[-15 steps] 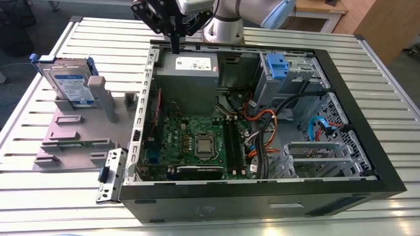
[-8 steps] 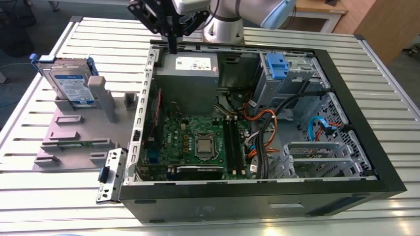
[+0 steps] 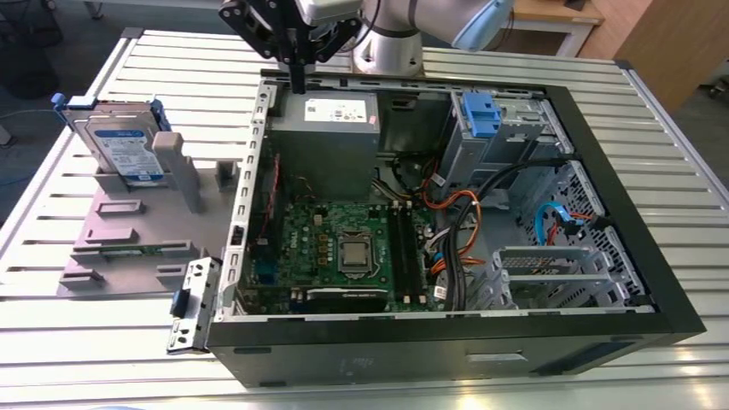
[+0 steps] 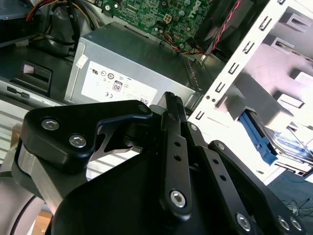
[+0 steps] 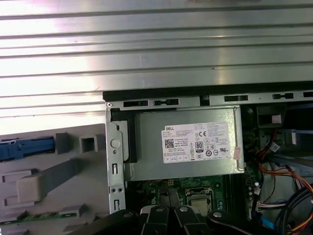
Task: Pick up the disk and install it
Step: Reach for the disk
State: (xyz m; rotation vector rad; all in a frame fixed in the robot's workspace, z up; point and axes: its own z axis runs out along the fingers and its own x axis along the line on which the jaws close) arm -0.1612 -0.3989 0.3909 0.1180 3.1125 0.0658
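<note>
The disk (image 3: 119, 147) is a silver drive with a blue-and-white label and blue rails, standing on edge in a grey holder at the exterior view's left, outside the case. Its blue rail also shows in the second wrist view (image 4: 255, 133) and the first wrist view (image 5: 24, 147). My gripper (image 3: 299, 84) hangs over the far wall of the open computer case (image 3: 456, 329), just above the grey power-supply box (image 3: 330, 128). It is well apart from the disk. Its fingers (image 4: 171, 100) are shut together with nothing between them.
The grey holder plate (image 3: 125, 256) lies on the slatted metal table (image 3: 68, 342), with a loose metal bracket (image 3: 191, 303) at its near corner. Inside the case are the motherboard (image 3: 341, 248), bundled cables (image 3: 456, 222), a drive bay with a blue latch (image 3: 479, 115) and a metal cage (image 3: 552, 273).
</note>
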